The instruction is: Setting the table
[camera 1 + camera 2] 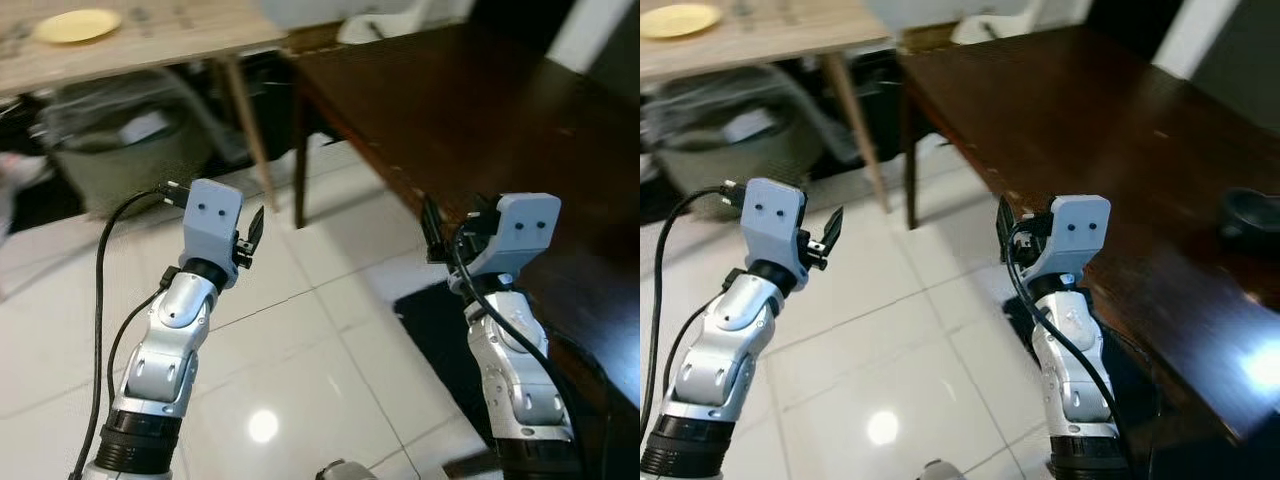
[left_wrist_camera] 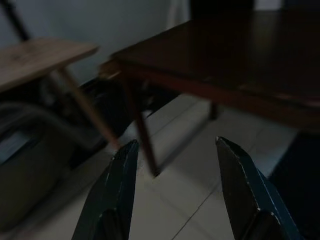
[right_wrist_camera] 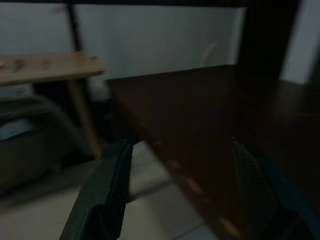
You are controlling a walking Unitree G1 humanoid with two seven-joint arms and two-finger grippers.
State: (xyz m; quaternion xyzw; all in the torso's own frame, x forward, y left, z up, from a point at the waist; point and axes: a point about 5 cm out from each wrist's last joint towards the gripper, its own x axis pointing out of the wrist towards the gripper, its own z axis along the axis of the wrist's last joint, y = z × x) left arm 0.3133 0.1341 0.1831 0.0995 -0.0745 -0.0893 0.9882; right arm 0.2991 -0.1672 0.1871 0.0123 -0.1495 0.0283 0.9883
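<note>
A yellow plate (image 1: 78,25) lies on a light wooden table (image 1: 160,45) at the far left. To the right stands a dark brown table (image 1: 480,110), and a dark bowl-like object (image 1: 1250,215) rests near its right side. My left gripper (image 1: 254,228) is raised over the white tiled floor, open and empty, pointing toward the dark table's corner leg (image 2: 142,135). My right gripper (image 1: 432,232) hovers at the dark table's near edge, open with nothing between its fingers (image 3: 107,185).
A grey bag or bin (image 1: 120,140) sits under the light table. A white chair (image 1: 385,22) stands behind the dark table. White floor tiles (image 1: 300,340) stretch between the two tables. A black mat (image 1: 435,330) lies on the floor beside my right arm.
</note>
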